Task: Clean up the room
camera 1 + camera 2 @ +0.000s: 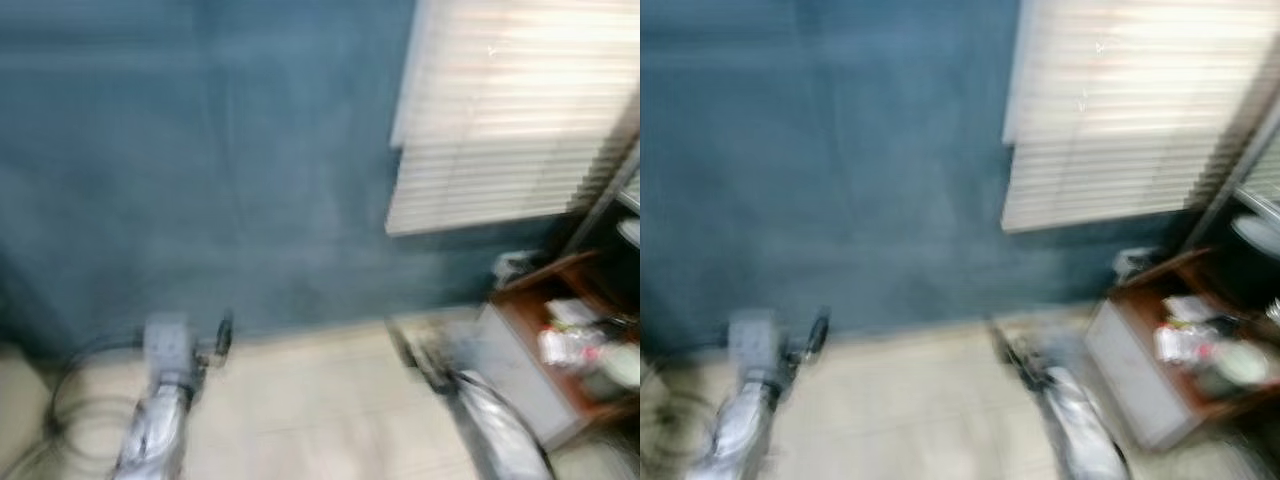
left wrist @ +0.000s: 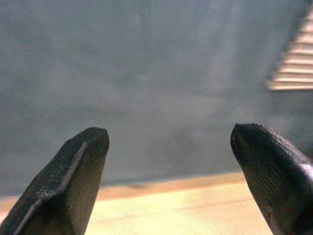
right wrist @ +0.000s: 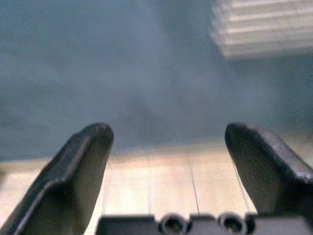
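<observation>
I face a dark blue wall (image 1: 200, 160), all of it smeared by motion blur. White blinds (image 1: 510, 110) hang at upper right, and pale tiled floor (image 1: 310, 410) runs along the base. At far right I see a low brown shelf unit (image 1: 560, 340) with blurred clutter (image 1: 580, 345) I cannot identify. Both silver arms reach forward, high over the floor. My left pincer (image 2: 168, 147) has its fingers spread apart, holding nothing; my right pincer (image 3: 168, 147) is likewise spread and empty. A dark cable (image 1: 75, 400) loops by the left arm.
</observation>
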### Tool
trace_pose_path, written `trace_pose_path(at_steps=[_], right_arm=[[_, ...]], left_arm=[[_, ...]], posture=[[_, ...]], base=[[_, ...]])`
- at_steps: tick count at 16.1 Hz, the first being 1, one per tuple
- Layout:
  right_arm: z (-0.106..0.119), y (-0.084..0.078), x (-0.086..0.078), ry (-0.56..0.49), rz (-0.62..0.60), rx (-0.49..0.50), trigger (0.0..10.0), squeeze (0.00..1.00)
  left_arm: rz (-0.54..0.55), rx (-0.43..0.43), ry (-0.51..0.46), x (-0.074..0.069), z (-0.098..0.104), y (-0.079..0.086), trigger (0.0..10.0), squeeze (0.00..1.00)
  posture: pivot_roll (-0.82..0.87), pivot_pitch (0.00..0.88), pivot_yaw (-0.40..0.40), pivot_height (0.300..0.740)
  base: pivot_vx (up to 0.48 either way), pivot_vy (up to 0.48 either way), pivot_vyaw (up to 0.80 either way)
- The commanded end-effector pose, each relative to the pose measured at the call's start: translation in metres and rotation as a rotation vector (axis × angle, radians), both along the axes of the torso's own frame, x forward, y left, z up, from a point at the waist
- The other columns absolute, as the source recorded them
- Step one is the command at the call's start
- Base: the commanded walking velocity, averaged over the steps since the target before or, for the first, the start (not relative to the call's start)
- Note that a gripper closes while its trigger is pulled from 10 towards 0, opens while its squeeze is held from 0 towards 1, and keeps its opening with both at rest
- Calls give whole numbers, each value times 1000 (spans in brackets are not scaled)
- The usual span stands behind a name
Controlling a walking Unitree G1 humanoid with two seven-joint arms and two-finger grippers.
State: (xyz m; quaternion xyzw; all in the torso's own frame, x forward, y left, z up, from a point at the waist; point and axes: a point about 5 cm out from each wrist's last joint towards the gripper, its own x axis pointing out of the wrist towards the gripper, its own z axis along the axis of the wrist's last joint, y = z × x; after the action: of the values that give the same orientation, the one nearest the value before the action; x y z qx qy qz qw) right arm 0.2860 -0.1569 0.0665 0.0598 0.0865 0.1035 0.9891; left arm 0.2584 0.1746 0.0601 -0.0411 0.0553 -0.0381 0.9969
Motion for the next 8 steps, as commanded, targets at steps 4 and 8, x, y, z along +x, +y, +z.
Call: trace_pose_path(at_steps=[4,8], right_arm=[[-20,-23,-49,72,-56,37,10000,0],[-28,-36,-58,119,-111,24,10000,0]], left_arm=[[-42,-23,41,-20,-8,4,10000,0],[12,18,71,-31,-5,15,10000,0]], posture=[[-38,0,-6,740],[-32,0,5,740]], base=[[0,0,345],[0,0,708]])
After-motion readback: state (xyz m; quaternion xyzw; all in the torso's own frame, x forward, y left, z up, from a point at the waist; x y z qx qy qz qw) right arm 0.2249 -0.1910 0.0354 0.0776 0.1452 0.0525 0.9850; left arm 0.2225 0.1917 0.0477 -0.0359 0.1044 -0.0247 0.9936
